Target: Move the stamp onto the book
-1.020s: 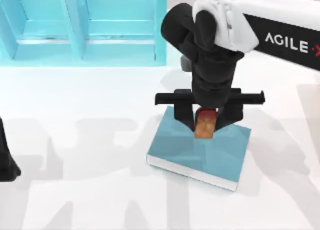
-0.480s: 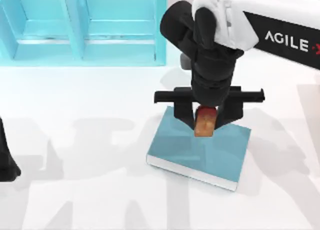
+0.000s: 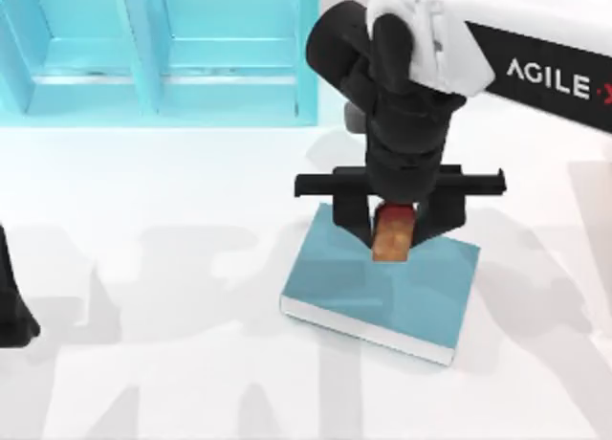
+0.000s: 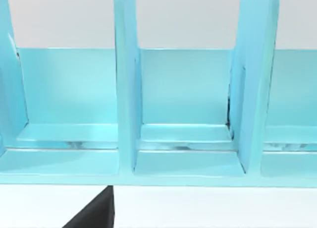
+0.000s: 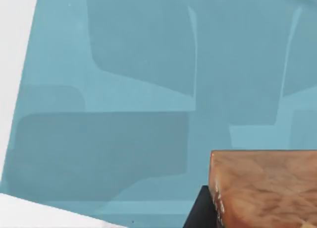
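Note:
The teal-blue book lies flat right of the table's middle, its white page edges along the near side. My right gripper hangs straight down over the book's far part, shut on the stamp, with a black finger against each side. The stamp's orange-tan body and dark red top show between the fingers. In the right wrist view the stamp's tan base sits close above the book cover, with a black finger beside it. My left gripper stays parked at the table's left edge.
A big light-blue shelf unit with compartments stands along the back left; the left wrist view looks into its compartments. White tabletop lies left of the book and in front of it.
The right gripper and the stamp have shifted very slightly toward the back over the book. The left arm has not moved.

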`<action>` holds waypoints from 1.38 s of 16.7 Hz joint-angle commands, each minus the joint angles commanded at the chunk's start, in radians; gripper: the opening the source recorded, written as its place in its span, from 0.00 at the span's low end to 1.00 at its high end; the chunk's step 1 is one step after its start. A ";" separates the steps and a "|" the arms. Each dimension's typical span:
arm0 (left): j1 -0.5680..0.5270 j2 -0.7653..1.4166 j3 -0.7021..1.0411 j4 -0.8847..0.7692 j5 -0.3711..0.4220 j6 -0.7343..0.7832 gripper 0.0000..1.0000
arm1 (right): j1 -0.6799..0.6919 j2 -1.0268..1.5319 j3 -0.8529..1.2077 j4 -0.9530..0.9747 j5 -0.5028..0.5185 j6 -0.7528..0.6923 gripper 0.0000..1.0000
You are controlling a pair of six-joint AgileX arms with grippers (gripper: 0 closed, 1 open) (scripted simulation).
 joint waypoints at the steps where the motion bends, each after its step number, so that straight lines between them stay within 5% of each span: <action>1: 0.000 0.000 0.000 0.000 0.000 0.000 1.00 | 0.000 0.000 0.000 0.000 0.000 0.000 0.53; 7: 0.000 0.000 0.000 0.000 0.000 0.000 1.00 | 0.000 0.000 0.000 0.000 0.000 0.000 0.98; 23: 0.000 0.000 0.000 0.000 0.000 0.000 1.00 | -0.002 -0.006 0.104 -0.110 0.000 -0.001 1.00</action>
